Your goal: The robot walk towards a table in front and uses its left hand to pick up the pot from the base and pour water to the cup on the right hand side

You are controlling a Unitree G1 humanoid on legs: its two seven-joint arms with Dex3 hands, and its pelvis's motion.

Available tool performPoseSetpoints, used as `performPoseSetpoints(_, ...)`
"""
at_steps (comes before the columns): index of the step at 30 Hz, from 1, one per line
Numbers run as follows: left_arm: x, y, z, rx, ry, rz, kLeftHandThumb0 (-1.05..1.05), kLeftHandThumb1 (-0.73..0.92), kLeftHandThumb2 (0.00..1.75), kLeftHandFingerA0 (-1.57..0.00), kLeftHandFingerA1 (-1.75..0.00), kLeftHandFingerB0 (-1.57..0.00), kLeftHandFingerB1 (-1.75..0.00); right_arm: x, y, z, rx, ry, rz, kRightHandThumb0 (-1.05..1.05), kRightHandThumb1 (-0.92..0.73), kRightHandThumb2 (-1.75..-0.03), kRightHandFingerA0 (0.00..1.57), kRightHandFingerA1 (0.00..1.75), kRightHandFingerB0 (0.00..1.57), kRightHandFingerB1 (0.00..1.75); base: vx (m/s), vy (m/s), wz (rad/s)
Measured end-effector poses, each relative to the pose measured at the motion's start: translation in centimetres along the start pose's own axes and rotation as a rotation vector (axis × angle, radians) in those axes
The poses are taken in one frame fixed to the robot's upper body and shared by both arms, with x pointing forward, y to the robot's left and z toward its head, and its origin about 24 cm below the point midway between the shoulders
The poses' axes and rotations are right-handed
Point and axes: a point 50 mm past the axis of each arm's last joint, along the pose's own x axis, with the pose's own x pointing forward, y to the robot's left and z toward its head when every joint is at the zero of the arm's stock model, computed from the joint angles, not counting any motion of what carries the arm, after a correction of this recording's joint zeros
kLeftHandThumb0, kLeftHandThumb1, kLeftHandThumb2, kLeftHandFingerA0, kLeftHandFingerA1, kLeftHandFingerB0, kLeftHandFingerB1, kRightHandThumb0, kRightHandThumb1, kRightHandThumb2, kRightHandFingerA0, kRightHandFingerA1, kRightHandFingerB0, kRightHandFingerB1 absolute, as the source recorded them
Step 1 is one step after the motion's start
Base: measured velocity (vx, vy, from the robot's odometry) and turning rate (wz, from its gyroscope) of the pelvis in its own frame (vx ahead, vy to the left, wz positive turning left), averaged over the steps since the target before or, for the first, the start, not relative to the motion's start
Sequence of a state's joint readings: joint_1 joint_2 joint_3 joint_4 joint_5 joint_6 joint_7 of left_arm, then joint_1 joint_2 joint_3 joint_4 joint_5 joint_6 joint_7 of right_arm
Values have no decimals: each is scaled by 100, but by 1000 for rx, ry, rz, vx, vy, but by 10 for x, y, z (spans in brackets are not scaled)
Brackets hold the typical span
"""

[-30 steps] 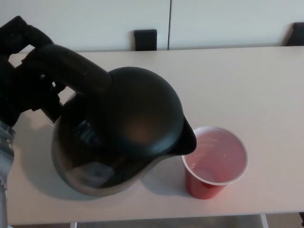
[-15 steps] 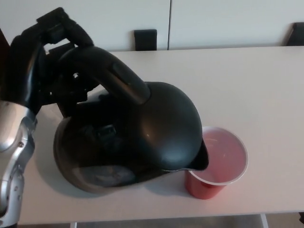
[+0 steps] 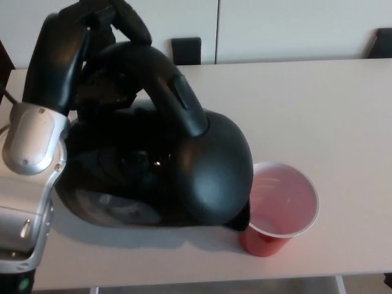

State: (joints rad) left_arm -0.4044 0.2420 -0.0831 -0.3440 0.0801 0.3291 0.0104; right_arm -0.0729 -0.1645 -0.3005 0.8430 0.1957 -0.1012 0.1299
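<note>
Pot (image 3: 184,177) left of cup (image 3: 278,208)

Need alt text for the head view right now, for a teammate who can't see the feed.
The robot's left hand grips the handle of a black pot, tipped steeply so its spout sits over the near rim of a red cup on a pale table. No water stream can be made out. Only a dark tip of the right hand is in view, at the lower right edge.

bright, even | soft shadow under pot (image 3: 165,171) | mild blur
</note>
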Motion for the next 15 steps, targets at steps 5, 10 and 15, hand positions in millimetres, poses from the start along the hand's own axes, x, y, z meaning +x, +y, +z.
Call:
performPoseSetpoints(5,4,1,7,45,-29,24,-23,62,55,-80,-175,-60,-175,0,0,0,-11,0,1,-39,-60,-57,29,43,36,46,0,0,0)
performPoseSetpoints(10,7,2,11,54,-46,38,-27,61,54,-80,-175,-62,-175,0,0,0,-12,0,1,-38,-61,-57,28,42,37,46,0,0,0)
performPoseSetpoints(15,12,1,18,51,-71,47,-20,61,54,-80,-175,-63,-175,0,0,1,-15,0,2,-40,-61,-57,27,41,34,45,0,0,0)
